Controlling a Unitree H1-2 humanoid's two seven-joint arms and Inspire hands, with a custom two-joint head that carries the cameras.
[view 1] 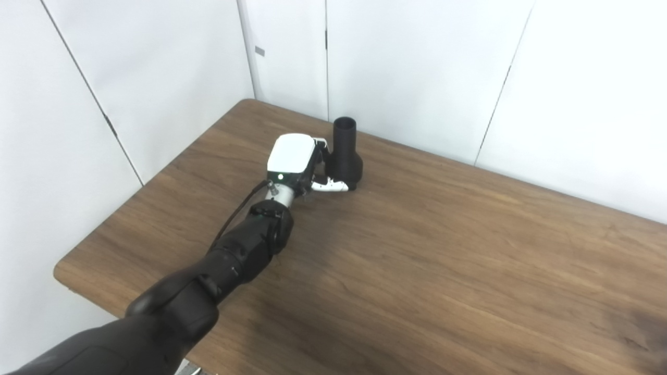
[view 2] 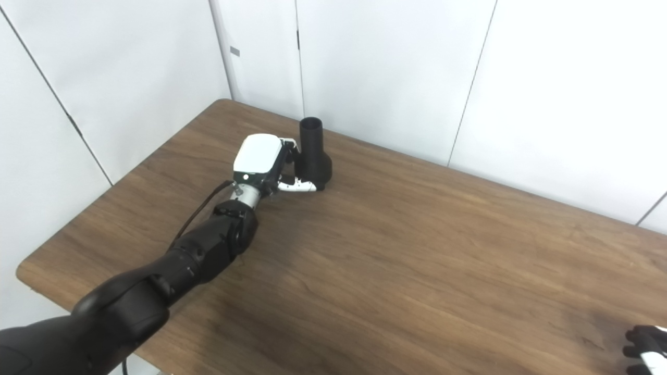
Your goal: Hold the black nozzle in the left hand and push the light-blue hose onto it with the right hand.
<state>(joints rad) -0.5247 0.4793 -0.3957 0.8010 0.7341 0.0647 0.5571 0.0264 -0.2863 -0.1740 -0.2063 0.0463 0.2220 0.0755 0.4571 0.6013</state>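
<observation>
At far left of worktop (view 1: 417, 271), black nozzle (view 1: 344, 153) stands upright; left hand (view 1: 297, 164) fingers wrap its wide base. Likely rigid, light; grip base. Hose unseen; right hand (view 2: 646, 349) fingers unclear.

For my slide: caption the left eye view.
Left hand wraps the upright black nozzle on the wooden table.
</observation>
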